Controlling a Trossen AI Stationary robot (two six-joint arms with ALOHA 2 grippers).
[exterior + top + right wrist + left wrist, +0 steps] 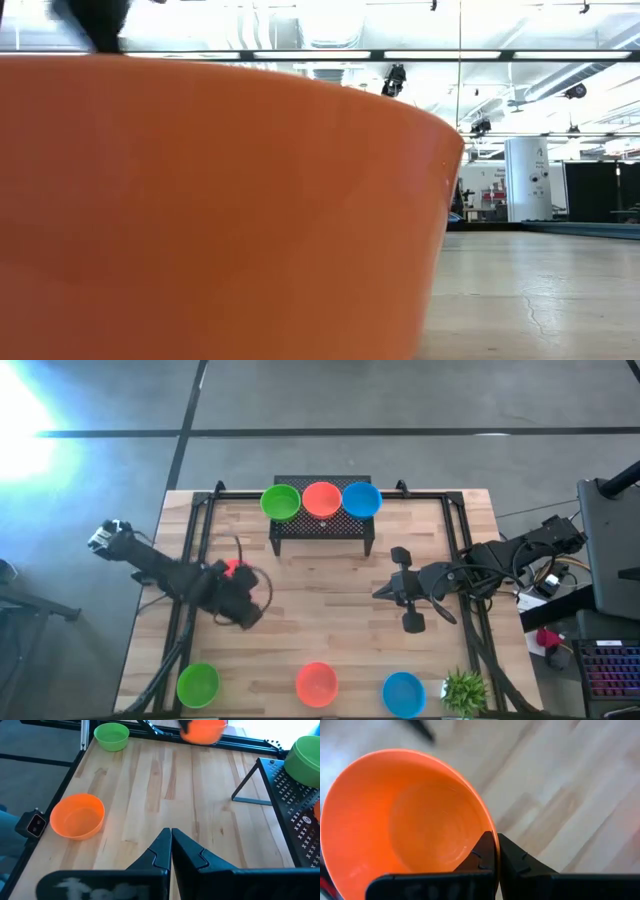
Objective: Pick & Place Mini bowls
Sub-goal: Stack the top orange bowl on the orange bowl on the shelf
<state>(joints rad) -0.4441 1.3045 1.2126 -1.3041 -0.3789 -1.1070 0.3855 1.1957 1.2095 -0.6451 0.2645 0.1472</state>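
Clearly, one orange-red mini bowl (405,820) is pinched by its rim between the fingers of the left gripper (496,851), the jaws clamped on the thin wall, with one finger inside the bowl and the other outside; in the high view this held bowl (235,569) shows as a small red patch at the left gripper (240,585), over the left-middle of the wooden table (330,620). Three more mini bowls sit in a row on a black perforated rack (322,532) at the far side of the table: a green bowl (281,501), a red bowl (322,499) and a blue bowl (361,499), each touching or just beside its neighbour. Along the near edge lie three others, well apart: a green near bowl (198,684), an orange-red near bowl (317,683) that fills most of the low view, and a blue near bowl (404,691). Just beside that blue one stands a small potted plant (465,690). The right gripper (410,600) hangs over the right-middle of the table with its jaws together and nothing between them
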